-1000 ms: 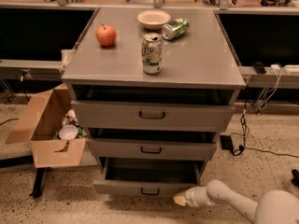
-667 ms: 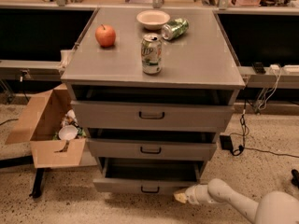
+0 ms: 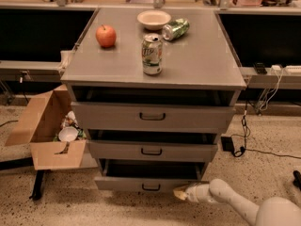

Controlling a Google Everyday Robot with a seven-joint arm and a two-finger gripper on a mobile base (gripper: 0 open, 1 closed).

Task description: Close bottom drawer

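The bottom drawer (image 3: 124,183), lowest of three grey ones, stands pulled out toward the camera, its front panel running left to right near the floor. My hand (image 3: 181,192) sits low at the panel's right end, right of the dark loop handle (image 3: 151,187). My hand is shut. I judge closing needs a push straight back.

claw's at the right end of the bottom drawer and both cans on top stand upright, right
No: the camera view shows the front can upright, but the rear can lies on its side by the bowl. The claw is at the right end of the bottom drawer.
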